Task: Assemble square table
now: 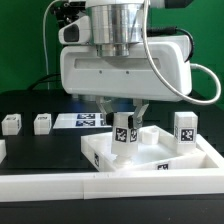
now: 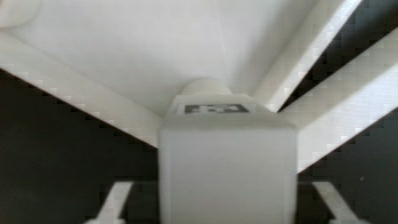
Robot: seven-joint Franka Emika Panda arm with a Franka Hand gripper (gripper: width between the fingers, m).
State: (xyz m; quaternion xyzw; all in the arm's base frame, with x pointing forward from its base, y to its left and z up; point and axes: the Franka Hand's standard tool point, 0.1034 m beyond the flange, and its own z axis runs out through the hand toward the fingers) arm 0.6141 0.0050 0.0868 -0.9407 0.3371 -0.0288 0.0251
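Exterior view: jaws clamped on the held leg post point(image 1: 125, 131), upright over the slab point(image 1: 100, 155), which lies on the black counter point(image 1: 40, 150). A 2nd leg point(image 1: 185, 130) stands at the slab's corner on the exterior view's right, prob. already in. A 3rd leg point(image 1: 12, 123) and a 4th leg point(image 1: 42, 122) lie loose by the marker board point(image 1: 80, 121). Approx 1 of 4 done; can't tell if the held one is seated.

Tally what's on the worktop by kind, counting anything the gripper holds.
Leg posts: 4 (one held in the gripper)
Square tabletop slab: 1
Marker board: 1
White rail frame: 1
Total: 7
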